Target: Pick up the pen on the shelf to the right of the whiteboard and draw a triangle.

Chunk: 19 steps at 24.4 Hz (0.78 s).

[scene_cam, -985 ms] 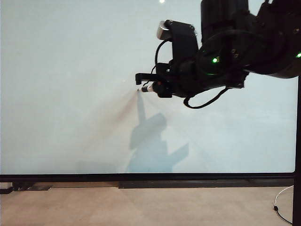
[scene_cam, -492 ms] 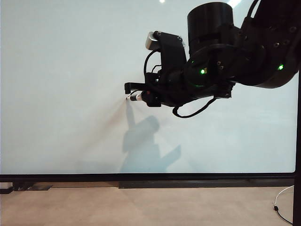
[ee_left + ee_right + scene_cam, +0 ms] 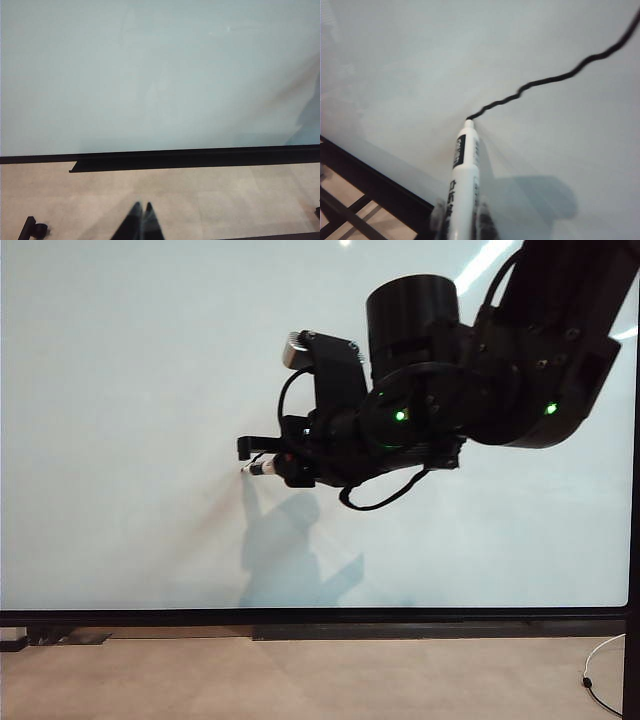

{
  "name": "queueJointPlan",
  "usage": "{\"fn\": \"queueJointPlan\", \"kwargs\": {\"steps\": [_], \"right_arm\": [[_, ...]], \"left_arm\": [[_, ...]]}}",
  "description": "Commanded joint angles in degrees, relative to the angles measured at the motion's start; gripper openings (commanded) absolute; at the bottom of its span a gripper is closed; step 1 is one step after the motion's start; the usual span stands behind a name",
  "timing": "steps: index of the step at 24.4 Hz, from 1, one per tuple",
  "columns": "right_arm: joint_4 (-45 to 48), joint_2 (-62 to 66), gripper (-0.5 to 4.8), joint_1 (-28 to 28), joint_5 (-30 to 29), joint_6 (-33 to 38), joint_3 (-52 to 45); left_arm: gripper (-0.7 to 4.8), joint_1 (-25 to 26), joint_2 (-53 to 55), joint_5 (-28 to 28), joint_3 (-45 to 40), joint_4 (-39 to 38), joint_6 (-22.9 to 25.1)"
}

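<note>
**Right arm mid-stroke, pen dragging down-left across the board**

Change over the last second, exterior view: the right gripper (image 3: 262, 462) has slid from about centre-right of the frame down and left to just left of centre, shadow on the board following it. The pen (image 3: 258, 469) stays clamped and its tip is at the whiteboard (image 3: 120, 390) surface throughout. Judgement: first side of the triangle being drawn, stroke running diagonally down-left; two sides not yet visible, so task is early in the drawing part.

Right wrist view: pen (image 3: 462, 170) tip touches the whiteboard (image 3: 395, 60), and a wobbly black line (image 3: 545, 80) runs from the tip off to the upper right edge of the frame. Only one line seen, no corner yet. The line doesn't show in the exterior view, too faint or hidden by the arm.

Jaws, right: nearly closed, pinching the pen barrel on both sides near its lower end; pen is whitish with a black label.

Jaws, left: left gripper (image 3: 141, 216) at the bottom centre of the left wrist view, fingertips pressed together, nothing held, hanging over the floor in front of the board's black lower frame. No part in the stroke.
</note>
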Motion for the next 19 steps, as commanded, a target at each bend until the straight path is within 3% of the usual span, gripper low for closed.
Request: {"fn": "queueJointPlan", "kwargs": {"steps": [1,19], "right_arm": [[0.63,0.83,-0.07,0.24,2.8,0.63,1.44],[0.61,2.84,-0.07,1.33,1.92,2.62,1.42]], "left_arm": [[-0.05,-0.02,0.0,0.13,0.22,0.42,0.02],[-0.05,-0.02,0.0,-0.04,0.22,0.44,0.02]]}}
